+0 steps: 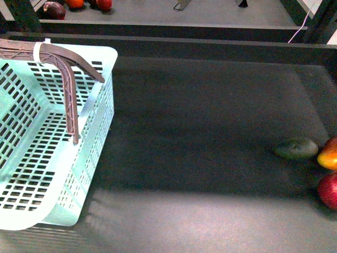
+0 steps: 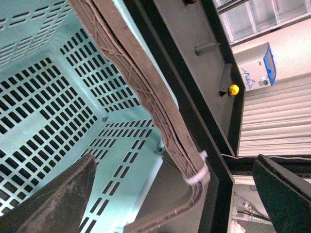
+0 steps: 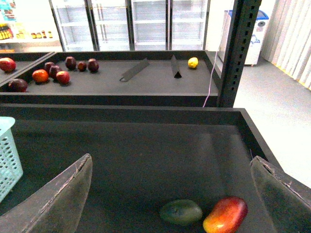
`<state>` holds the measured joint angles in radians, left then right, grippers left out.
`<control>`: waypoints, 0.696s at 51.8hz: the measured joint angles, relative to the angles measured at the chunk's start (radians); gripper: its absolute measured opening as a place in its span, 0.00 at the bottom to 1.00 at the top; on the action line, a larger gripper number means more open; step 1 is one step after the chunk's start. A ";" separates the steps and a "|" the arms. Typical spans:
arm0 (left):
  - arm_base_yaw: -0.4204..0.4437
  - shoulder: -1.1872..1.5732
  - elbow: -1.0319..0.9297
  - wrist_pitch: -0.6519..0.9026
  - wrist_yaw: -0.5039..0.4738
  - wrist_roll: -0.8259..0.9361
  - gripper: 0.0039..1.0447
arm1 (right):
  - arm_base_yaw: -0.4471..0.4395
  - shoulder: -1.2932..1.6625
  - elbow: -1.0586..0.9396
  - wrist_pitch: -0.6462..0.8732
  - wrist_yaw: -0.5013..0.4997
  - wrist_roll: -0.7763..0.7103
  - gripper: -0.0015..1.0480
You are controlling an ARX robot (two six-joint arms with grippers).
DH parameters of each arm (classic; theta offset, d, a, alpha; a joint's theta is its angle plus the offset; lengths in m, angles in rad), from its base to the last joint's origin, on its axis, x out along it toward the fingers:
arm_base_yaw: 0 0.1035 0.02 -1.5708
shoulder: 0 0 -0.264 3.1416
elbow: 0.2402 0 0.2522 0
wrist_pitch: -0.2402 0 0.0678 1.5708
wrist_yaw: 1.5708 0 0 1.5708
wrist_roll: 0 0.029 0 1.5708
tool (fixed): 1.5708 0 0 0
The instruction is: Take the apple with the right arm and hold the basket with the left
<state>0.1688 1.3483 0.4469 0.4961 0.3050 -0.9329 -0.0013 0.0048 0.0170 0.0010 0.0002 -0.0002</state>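
Observation:
The mint-turquoise basket stands at the left of the dark bin. Its brown ribbed handles are bound by a white zip tie. The deep red apple lies at the far right edge, partly cut off. No gripper shows in the front view. In the left wrist view my left gripper is open above the basket, with the handles and the zip tie between its fingers. My right gripper is open and empty above the bin floor. The apple is out of the right wrist view.
A dark green oval fruit and an orange-yellow and red fruit lie just beyond the apple; both show in the right wrist view. Several fruits and a lemon lie on the back shelf. A black post stands at the far right.

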 joint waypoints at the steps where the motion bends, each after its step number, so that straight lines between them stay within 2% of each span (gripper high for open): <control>1: 0.000 0.059 0.034 0.002 -0.001 -0.018 0.94 | 0.000 0.000 0.000 0.000 0.000 0.000 0.92; 7: -0.005 0.258 0.165 0.001 -0.002 -0.052 0.94 | 0.000 0.000 0.000 0.000 0.000 0.000 0.92; 16: -0.012 0.406 0.312 0.002 -0.010 -0.092 0.94 | 0.000 0.000 0.000 0.000 0.000 0.000 0.92; 36: -0.053 0.574 0.476 0.014 -0.042 -0.169 0.94 | 0.000 0.000 0.000 0.000 0.000 0.000 0.92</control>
<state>0.1162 1.9224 0.9226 0.5102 0.2634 -1.1023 -0.0013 0.0048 0.0170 0.0010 0.0002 -0.0002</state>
